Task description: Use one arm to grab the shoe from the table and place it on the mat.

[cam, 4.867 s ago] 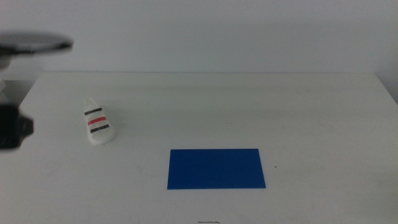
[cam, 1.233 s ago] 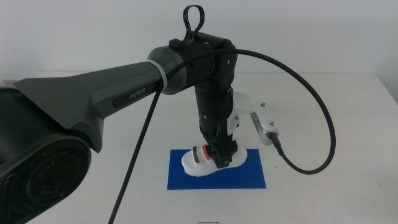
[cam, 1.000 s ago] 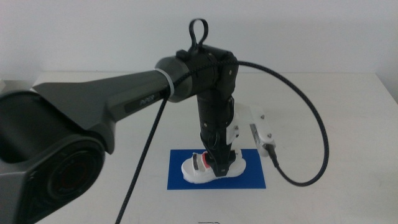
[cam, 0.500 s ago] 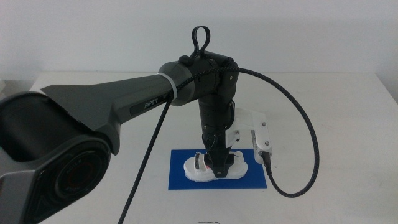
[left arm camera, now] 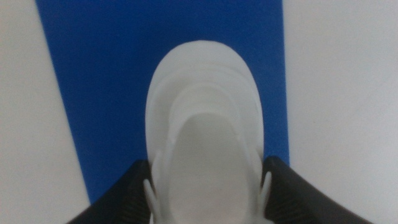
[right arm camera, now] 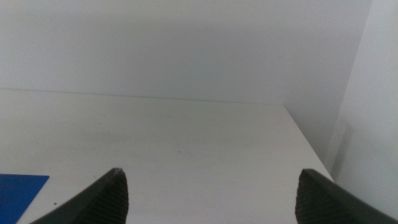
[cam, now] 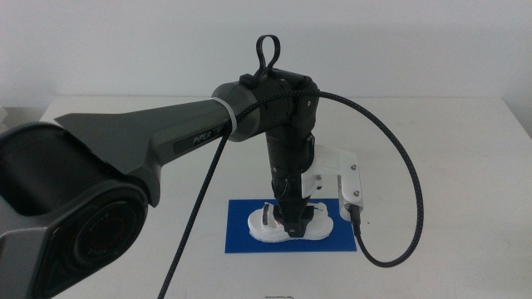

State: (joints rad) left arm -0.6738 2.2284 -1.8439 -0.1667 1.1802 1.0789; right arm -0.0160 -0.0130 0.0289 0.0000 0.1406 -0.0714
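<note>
White shoe (cam: 291,226) lies lengthwise along the mat (cam: 241,237), left pincer (cam: 293,223) clamping it.

- The shoe (cam: 289,224) has been carried off the bare table and set down on the mat (cam: 241,228).
- The left gripper (cam: 293,223) has been lowered with it.

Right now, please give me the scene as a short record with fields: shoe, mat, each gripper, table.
shoe: white shoe lying on the mat, between the left gripper's jaws
mat: blue mat flat on the table, under the shoe
left gripper: left gripper down at the mat, jaws against both sides of the shoe
right gripper: right gripper waiting away from the mat, jaws wide apart, holding nothing
table: white table
</note>
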